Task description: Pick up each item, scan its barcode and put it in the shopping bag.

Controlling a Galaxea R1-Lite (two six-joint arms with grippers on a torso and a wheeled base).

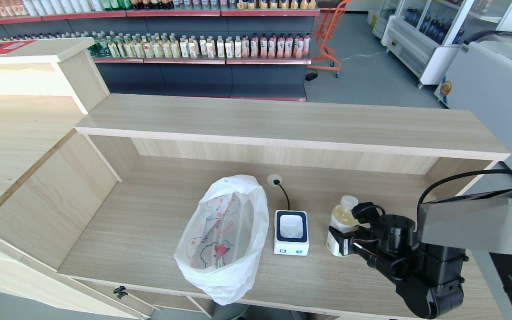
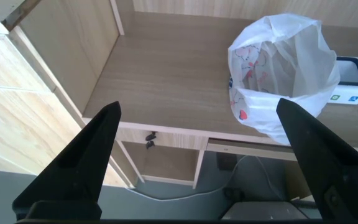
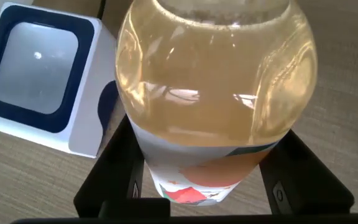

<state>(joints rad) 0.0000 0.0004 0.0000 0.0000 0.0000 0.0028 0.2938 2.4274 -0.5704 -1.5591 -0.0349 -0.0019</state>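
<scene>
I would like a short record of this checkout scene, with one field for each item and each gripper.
bottle: upright, yellowish drink inside, white cap
bag: white, open, standing on the counter
scanner: on the counter, between bag and bottle
right gripper: shut on the bottle's lower half
left gripper: open, holding nothing

Head view overhead; left wrist distant, right close; scanner (image 1: 290,231) shared.

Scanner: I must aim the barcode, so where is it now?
In the head view the scanner sits on the counter, between the shopping bag on the left and the bottle on the right.
</scene>
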